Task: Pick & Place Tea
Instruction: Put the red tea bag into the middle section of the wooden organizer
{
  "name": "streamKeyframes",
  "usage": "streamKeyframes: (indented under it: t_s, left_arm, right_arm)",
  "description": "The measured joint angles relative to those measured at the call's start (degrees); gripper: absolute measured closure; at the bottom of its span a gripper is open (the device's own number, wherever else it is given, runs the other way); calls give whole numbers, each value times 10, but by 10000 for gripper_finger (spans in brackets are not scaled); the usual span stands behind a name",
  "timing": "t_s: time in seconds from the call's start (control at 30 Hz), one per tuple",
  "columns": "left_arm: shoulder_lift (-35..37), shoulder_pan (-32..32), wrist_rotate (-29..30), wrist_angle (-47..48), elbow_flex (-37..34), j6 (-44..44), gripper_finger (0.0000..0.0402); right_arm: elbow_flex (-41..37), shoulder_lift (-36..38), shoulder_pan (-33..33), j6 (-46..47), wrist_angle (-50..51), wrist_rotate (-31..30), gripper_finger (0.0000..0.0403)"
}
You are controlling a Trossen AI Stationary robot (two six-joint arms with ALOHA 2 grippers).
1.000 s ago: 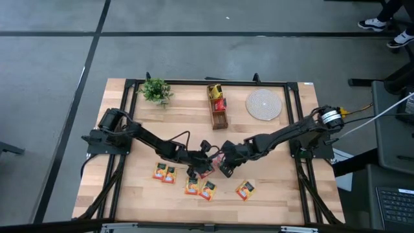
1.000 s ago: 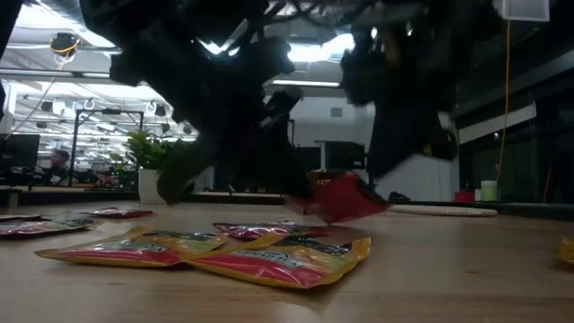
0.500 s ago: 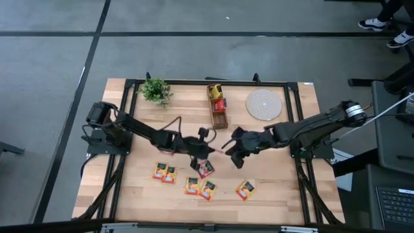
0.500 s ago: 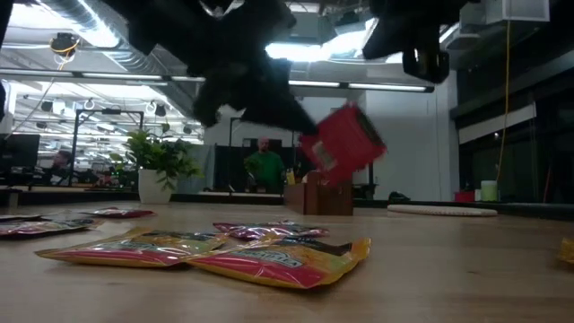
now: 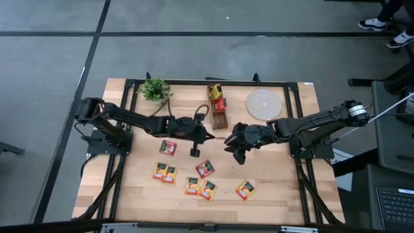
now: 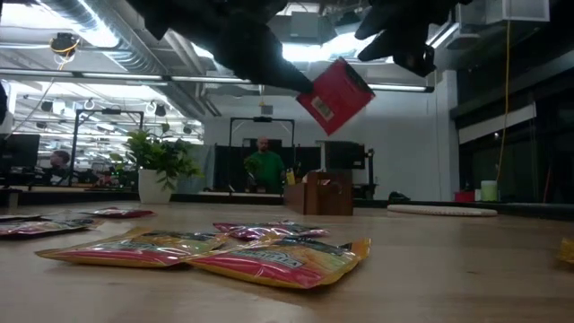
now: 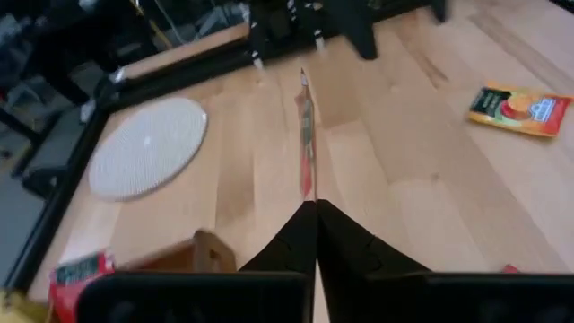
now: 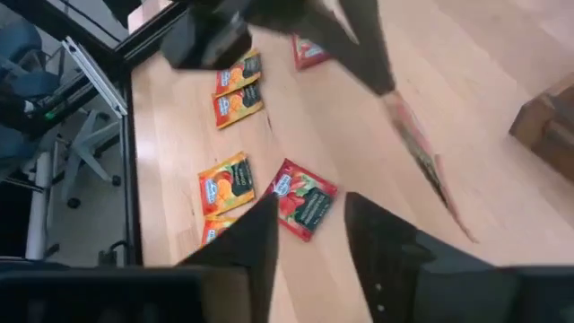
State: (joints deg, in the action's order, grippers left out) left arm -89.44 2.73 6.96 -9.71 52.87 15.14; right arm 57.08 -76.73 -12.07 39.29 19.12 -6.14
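Observation:
My left gripper (image 5: 211, 136) is shut on a red tea sachet (image 6: 334, 94) high above the table's middle, just near of the wooden box (image 5: 218, 108), which holds a few sachets. The sachet shows edge-on in the left wrist view (image 7: 307, 135). My right gripper (image 5: 237, 148) hovers open and empty just to the right of it, and its fingers show in the right wrist view (image 8: 309, 235). Several red and orange sachets lie flat on the table, among them two red ones (image 5: 168, 147) (image 5: 205, 169). My left gripper pinches the red sachet by its near edge (image 7: 308, 193) between its two shut fingers. The fingers come about level from the table's left. The sachet sticks out beyond the fingertips, stands on edge, is tilted, and is lifted clear of the table.
A potted plant (image 5: 155, 90) stands at the far left and a round pale mat (image 5: 263, 103) lies at the far right. Orange sachets lie near the front (image 5: 164, 173) (image 5: 199, 188) (image 5: 245, 189). People show in the room beyond the table.
My left gripper has risen from the table with the red sachet and gone toward the far edge and the box. The sachet is now lifted high and clear. My right gripper has risen and moved slightly toward the far edge.

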Motion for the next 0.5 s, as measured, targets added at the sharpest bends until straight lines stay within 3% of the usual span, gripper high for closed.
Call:
streamKeyframes:
  t_s: [0.23, 0.33, 0.5]
  left_arm:
    - [28, -29, -45, 30, 0, -20, 400]
    - [33, -40, -83, 38, 0, -39, 400]
    - [35, -44, -91, 35, 0, -41, 400]
  right_arm:
    - [15, 0, 18, -82, 2, 1, 218]
    - [38, 0, 29, -114, 19, -1, 213]
    - [78, 0, 55, -140, 105, -3, 211]
